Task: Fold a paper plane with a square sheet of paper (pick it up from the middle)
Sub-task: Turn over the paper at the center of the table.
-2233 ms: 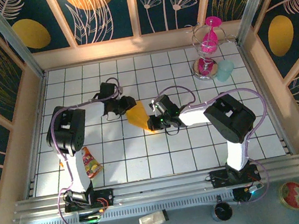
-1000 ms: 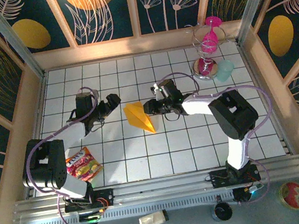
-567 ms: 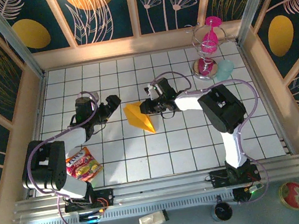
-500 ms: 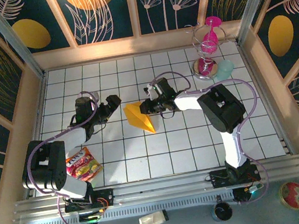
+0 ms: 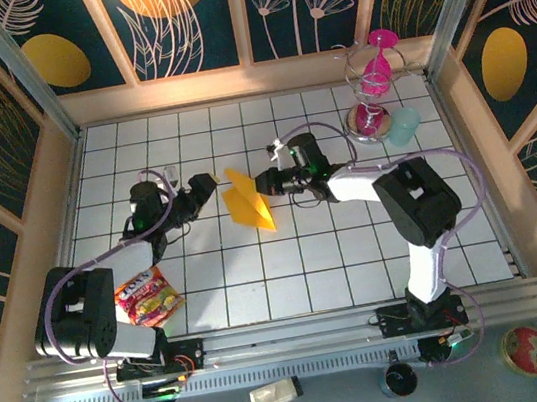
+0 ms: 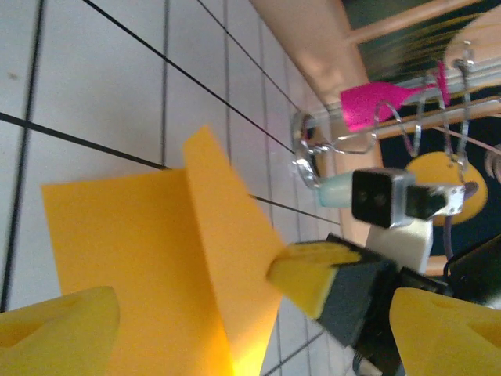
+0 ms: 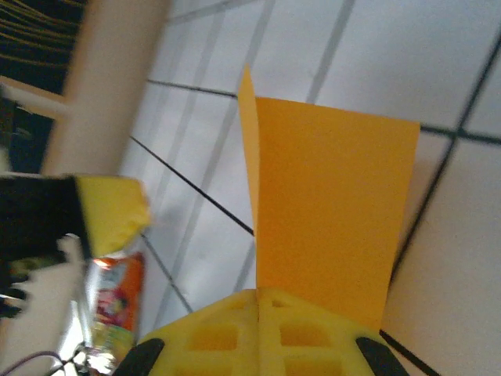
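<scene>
We see the paper, a creased orange-yellow square sheet with one flap standing up, near the middle of the tiled table (image 5: 358, 258); the right gripper (image 5: 262, 184) has its jaws closed on the paper's right edge, while the left gripper (image 5: 208, 184) waits just beside the opposite edge with jaws wide apart and empty. We judge that an early fold, probably the middle crease, is in hand, and the next move calls for the left fingers to take or press the raised flap while the right side is held pinned, gently, because thin paper slides easily.
</scene>
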